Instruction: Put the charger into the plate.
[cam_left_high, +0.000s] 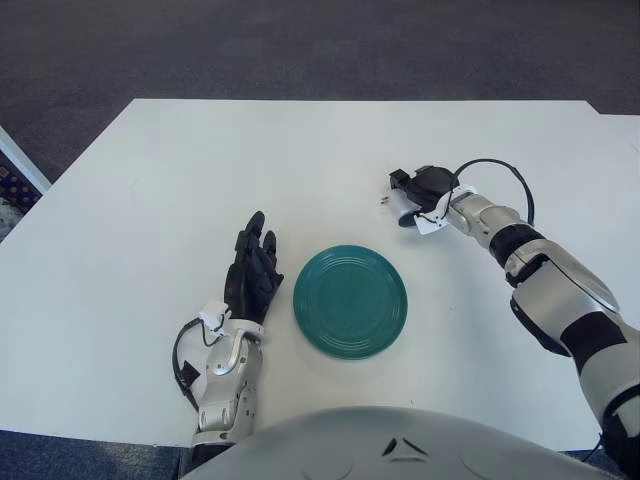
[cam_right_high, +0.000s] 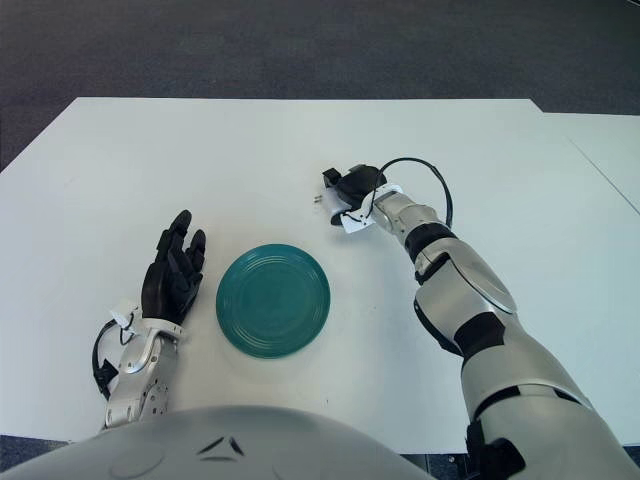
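Note:
A teal plate (cam_left_high: 350, 300) lies on the white table (cam_left_high: 150, 200) in front of me. The white charger (cam_left_high: 403, 212) is beyond the plate's far right side, its metal prongs pointing left. My right hand (cam_left_high: 415, 190) reaches over it from the right with its black fingers curled around the charger's body, so most of the charger is hidden. It also shows in the right eye view (cam_right_high: 340, 213). I cannot tell whether the charger is off the table. My left hand (cam_left_high: 253, 270) shows just left of the plate, fingers stretched out and holding nothing.
A black cable (cam_left_high: 500, 170) loops off my right wrist. The table's far edge meets dark carpet (cam_left_high: 300, 50). A second white surface (cam_left_high: 625, 130) adjoins at the far right.

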